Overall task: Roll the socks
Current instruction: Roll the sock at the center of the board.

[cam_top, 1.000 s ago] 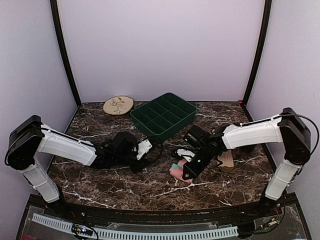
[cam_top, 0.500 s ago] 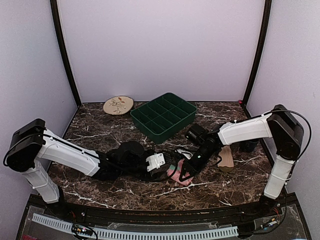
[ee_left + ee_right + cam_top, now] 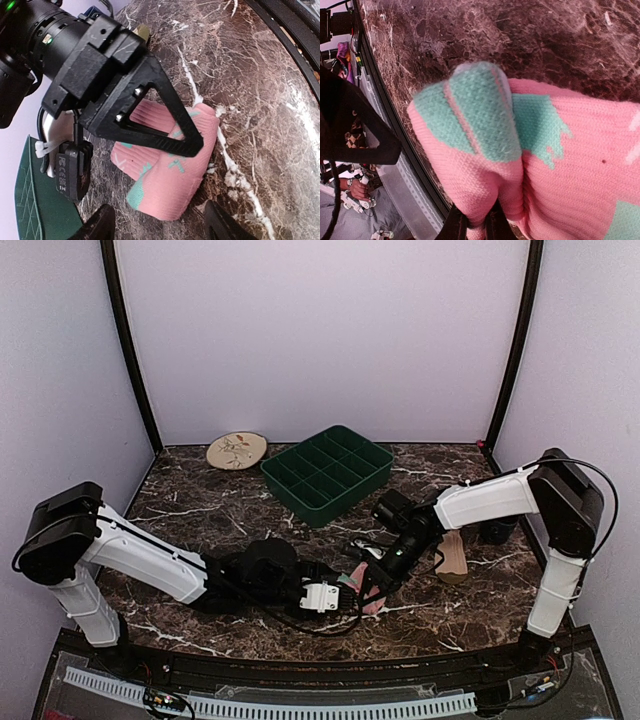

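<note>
Left pincer (image 3: 162, 226), jaws apart, has been advanced to the pink sock (image 3: 167, 192) clamped by right pincer (image 3: 475, 221); fold should be kept tight.

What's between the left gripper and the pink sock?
Nothing but bare table, in the left wrist view: the open left gripper sits right at the pink sock.

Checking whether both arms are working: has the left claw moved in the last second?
Yes. The left claw has shifted right and nearward, away from the green tray, up to the pink sock.
</note>
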